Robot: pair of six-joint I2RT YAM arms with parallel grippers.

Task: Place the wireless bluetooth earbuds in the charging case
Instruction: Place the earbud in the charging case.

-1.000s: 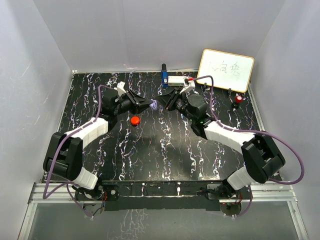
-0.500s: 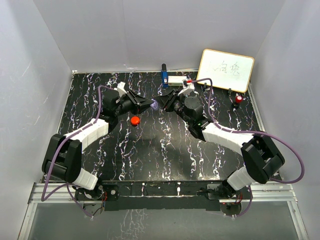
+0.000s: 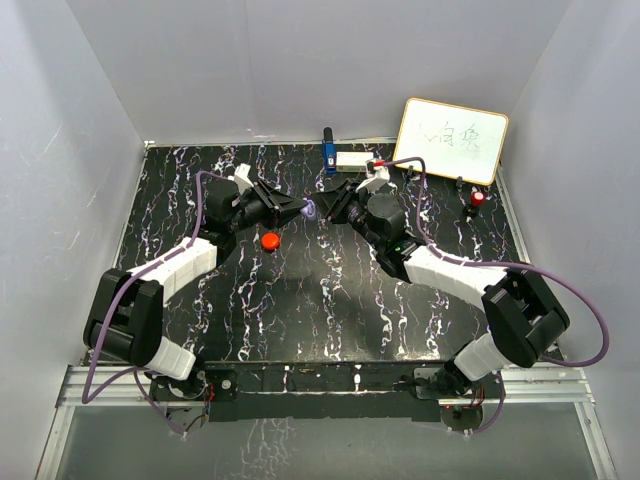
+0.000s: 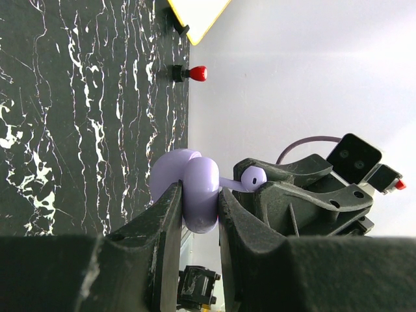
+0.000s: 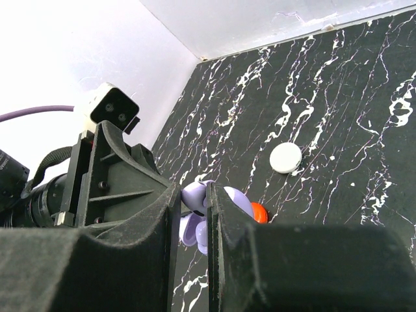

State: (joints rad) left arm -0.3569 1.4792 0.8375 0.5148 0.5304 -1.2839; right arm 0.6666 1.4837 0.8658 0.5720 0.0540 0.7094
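My left gripper (image 3: 298, 211) is shut on a lilac charging case (image 4: 198, 195), held above the table mid-scene; the case also shows in the top view (image 3: 311, 210). My right gripper (image 3: 328, 210) faces it tip to tip and is shut on a lilac earbud (image 5: 200, 194). In the left wrist view the earbud (image 4: 253, 177) sits at the case's right side, its stem pointing toward the case. In the right wrist view the open case (image 5: 195, 227) lies just below and behind the earbud. Whether the earbud touches its socket is hidden by the fingers.
A red puck (image 3: 269, 240) lies on the black marbled table under the grippers, and a white puck (image 5: 286, 157) lies farther out. At the back stand a whiteboard (image 3: 450, 140), a red-capped object (image 3: 477, 199), a blue object (image 3: 328, 152) and a white box (image 3: 352, 159).
My right gripper has held still, shut on the earbud and facing the case in my left gripper. The left arm has barely moved.
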